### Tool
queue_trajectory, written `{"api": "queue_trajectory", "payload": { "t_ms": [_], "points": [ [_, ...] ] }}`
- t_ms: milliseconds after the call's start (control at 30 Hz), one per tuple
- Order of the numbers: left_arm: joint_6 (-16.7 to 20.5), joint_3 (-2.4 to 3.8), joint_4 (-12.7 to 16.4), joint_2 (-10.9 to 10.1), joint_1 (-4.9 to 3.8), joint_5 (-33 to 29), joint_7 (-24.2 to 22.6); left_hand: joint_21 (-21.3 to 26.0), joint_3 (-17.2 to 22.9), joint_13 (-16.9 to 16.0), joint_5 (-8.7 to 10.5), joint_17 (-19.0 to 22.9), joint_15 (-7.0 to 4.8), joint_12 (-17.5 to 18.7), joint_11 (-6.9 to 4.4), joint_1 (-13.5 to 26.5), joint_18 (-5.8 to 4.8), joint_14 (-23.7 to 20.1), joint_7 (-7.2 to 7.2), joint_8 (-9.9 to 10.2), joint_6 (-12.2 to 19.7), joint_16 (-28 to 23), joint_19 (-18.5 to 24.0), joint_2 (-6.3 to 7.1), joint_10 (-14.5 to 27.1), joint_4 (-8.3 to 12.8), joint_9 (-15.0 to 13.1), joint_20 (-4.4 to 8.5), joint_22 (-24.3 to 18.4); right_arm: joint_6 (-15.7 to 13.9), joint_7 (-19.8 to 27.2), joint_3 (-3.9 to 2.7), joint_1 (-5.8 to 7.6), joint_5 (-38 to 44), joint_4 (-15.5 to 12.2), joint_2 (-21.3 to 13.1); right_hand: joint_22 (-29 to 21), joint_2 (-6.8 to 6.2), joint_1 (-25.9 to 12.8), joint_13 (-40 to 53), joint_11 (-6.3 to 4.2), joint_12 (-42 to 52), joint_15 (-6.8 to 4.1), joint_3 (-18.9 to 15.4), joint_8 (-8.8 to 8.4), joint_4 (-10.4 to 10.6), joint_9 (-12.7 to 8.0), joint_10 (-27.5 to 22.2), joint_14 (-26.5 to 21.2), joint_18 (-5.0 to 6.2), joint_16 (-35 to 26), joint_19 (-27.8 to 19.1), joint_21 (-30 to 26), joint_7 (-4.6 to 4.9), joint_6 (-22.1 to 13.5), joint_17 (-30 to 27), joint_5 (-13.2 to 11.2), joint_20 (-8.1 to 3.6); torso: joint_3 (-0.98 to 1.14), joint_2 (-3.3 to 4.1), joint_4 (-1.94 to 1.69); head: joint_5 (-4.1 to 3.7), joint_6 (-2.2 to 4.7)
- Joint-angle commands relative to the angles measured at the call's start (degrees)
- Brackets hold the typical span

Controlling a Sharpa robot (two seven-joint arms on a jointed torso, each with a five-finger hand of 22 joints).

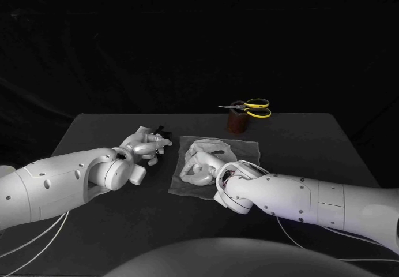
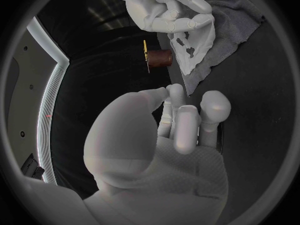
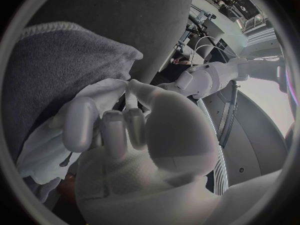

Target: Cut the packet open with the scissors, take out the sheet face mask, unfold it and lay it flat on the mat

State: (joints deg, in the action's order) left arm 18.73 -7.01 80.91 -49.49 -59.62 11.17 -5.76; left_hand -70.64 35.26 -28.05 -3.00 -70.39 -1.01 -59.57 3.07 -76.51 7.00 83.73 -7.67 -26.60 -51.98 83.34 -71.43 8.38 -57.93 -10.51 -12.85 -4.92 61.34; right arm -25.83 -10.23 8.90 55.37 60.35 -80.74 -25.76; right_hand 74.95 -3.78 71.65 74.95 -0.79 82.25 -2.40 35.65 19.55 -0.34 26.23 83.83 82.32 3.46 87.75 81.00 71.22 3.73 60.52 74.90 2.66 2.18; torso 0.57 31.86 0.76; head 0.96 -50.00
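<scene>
1. Progress: the yellow-handled scissors stand parked in a brown cylindrical holder at the far edge of the black bench. Cutting looks done.
2. The white sheet face mask is out of its packet and sits on the grey cloth mat mid-bench. Extraction looks done too.
3. The mask is bunched and folded on the far and middle part of the mat, inside the mat's edges. It is not flat.
4. Left to do, as I judge it: open the folds and spread the mask flat on the mat.
5. The right robot hand is on top of the mask with its fingers curled in and clamped on a fold of the sheet. The arm reaches in low across the near edge of the mat.
6. The left robot hand is just beside the mat's left edge, off the cloth, with fingers drawn together toward the thumb.
7. A small dark thing shows at the left fingertips. It may be the packet. I cannot tell whether that hand grips it or is closed on nothing.
</scene>
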Motion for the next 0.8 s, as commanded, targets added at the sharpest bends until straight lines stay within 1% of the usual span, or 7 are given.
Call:
{"api": "queue_trajectory", "payload": {
  "t_ms": [33, 233, 367, 400, 433, 567, 800],
  "points": [
    [-0.84, 0.04, 0.0, 0.06, -0.08, 1.64, -0.53, 0.38, 0.33, -0.07, 0.21, -0.09, 0.25, 0.37, -0.01, 0.28, -0.19, -0.22, -0.09, -0.4, 0.37, -0.28, 0.54, -0.34, 0.31, 0.04, -0.03, -0.05, -0.04, 2.67, -0.74, 0.02, -0.14, 2.13, -0.33, 0.01, 7.76, 0.49, -0.1, 10.54, -0.08, -0.34, -1.72, 0.22, 1.96, 0.01, 2.19, 4.24, 7.05, 0.83, 0.18, -0.24, -0.36, -0.21, 0.32, 13.05, 0.12, -0.03, 0.03, -0.01, -0.05, -0.05, 0.0],
    [-1.05, 0.04, -0.07, 0.11, -0.08, 2.09, -0.41, 0.57, 0.36, -0.13, 0.22, 0.01, 0.33, 0.39, 0.1, 0.43, -0.15, -0.28, -0.22, -0.59, 0.75, -0.36, 0.7, -0.17, 0.54, 0.08, -0.15, -0.09, -0.27, 0.88, 0.15, 0.07, -0.46, 2.38, 0.0, 0.24, 7.04, 0.48, -0.92, 9.67, 0.18, -1.95, -1.54, 0.26, 1.83, 0.27, 2.26, 3.75, 6.7, 1.22, -0.82, -1.26, -2.38, 0.12, -0.69, 12.09, 0.11, 0.07, -0.01, 0.01, -0.05, -0.18, 0.0],
    [-1.17, 0.04, -0.14, 0.19, -0.08, 2.22, -0.39, 0.98, 0.45, -0.19, 0.22, 0.28, 0.42, 0.43, 0.21, 0.55, -0.04, -0.42, -0.34, -0.73, 1.16, -0.51, 1.08, -0.09, 0.81, 0.1, -0.23, -0.15, -0.79, -0.98, 1.69, 0.09, -0.55, 2.04, 0.71, 0.43, 5.1, -2.57, -5.07, 6.72, 2.06, -7.45, -0.25, -3.35, -1.19, 2.27, 1.16, 1.76, 5.34, 2.09, -4.05, -4.05, -7.69, 2.41, -6.35, 9.08, 0.15, 0.83, 0.0, 0.02, -0.07, -0.17, 0.0],
    [-1.2, 0.04, -0.15, 0.2, -0.08, 2.23, -0.38, 0.98, 0.45, -0.19, 0.22, 0.28, 0.42, 0.43, 0.21, 0.55, -0.04, -0.42, -0.34, -0.73, 1.16, -0.51, 1.08, -0.09, 0.81, 0.1, -0.23, -0.15, -0.79, -1.34, 2.06, 0.09, -0.56, 1.92, 0.81, 0.45, 4.57, -4.57, -6.35, 5.99, 2.75, -8.83, 0.12, -4.85, -2.42, 2.56, 0.67, 1.23, 4.99, 2.31, -4.84, -4.81, -9.12, 3.21, -8.5, 8.36, 0.17, 1.02, 0.02, 0.03, -0.06, -0.15, 0.0],
    [-1.2, 0.04, -0.16, 0.22, -0.08, 2.27, -0.36, 1.1, 0.47, -0.22, 0.22, 0.36, 0.47, 0.42, 0.26, 0.6, -0.01, -0.47, -0.4, -0.77, 1.33, -0.56, 1.19, -0.06, 0.91, 0.09, -0.25, -0.17, -0.93, -1.69, 2.52, 0.09, -0.57, 1.8, 0.9, 0.43, 4.04, -6.15, -6.91, 5.25, 3.75, -10.21, 1.37, -6.88, -4.75, 2.77, -0.36, 0.44, 4.56, 2.32, -5.43, -5.66, -10.57, 4.43, -12.34, 7.84, 0.3, 1.88, 0.03, 0.05, -0.05, -0.12, 0.0],
    [-1.23, 0.04, -0.22, 0.26, -0.08, 2.68, -0.31, 1.55, 0.54, -0.31, 0.22, 0.69, 0.61, 0.43, 0.42, 0.74, 0.1, -0.67, -0.58, -0.89, 1.88, -0.74, 1.63, 0.14, 1.27, 0.14, -0.33, -0.27, -1.5, -2.4, 3.91, 0.09, -0.61, 1.64, 0.85, 0.14, 3.16, -7.75, -6.32, 4.38, 4.57, -11.49, 2.19, -11.4, -8.09, 3.23, -2.0, -0.63, 3.85, 2.89, -6.22, -6.83, -12.94, 5.05, -18.65, 7.0, 0.18, 3.15, 0.04, 0.01, -0.01, -0.1, 0.0],
    [-1.55, 0.03, -0.45, 0.4, -0.08, 4.48, -0.56, 2.73, 0.36, -0.1, 0.24, 1.36, 0.99, 1.4, 0.75, 0.69, 0.39, -1.28, -0.85, -0.72, 4.13, -1.14, 2.84, 2.31, 3.2, 1.18, -0.24, -0.66, -2.86, -3.43, 5.96, 0.08, -0.58, 1.86, -1.24, -2.03, 2.99, -8.26, -5.6, 4.15, 4.79, -11.57, 2.38, -13.63, -8.22, 3.38, -2.21, -0.85, 3.72, 3.11, -6.25, -6.95, -13.46, 5.31, -19.59, 6.84, 0.15, 3.6, 0.08, -0.05, 0.02, -0.31, 0.0]
  ]
}}
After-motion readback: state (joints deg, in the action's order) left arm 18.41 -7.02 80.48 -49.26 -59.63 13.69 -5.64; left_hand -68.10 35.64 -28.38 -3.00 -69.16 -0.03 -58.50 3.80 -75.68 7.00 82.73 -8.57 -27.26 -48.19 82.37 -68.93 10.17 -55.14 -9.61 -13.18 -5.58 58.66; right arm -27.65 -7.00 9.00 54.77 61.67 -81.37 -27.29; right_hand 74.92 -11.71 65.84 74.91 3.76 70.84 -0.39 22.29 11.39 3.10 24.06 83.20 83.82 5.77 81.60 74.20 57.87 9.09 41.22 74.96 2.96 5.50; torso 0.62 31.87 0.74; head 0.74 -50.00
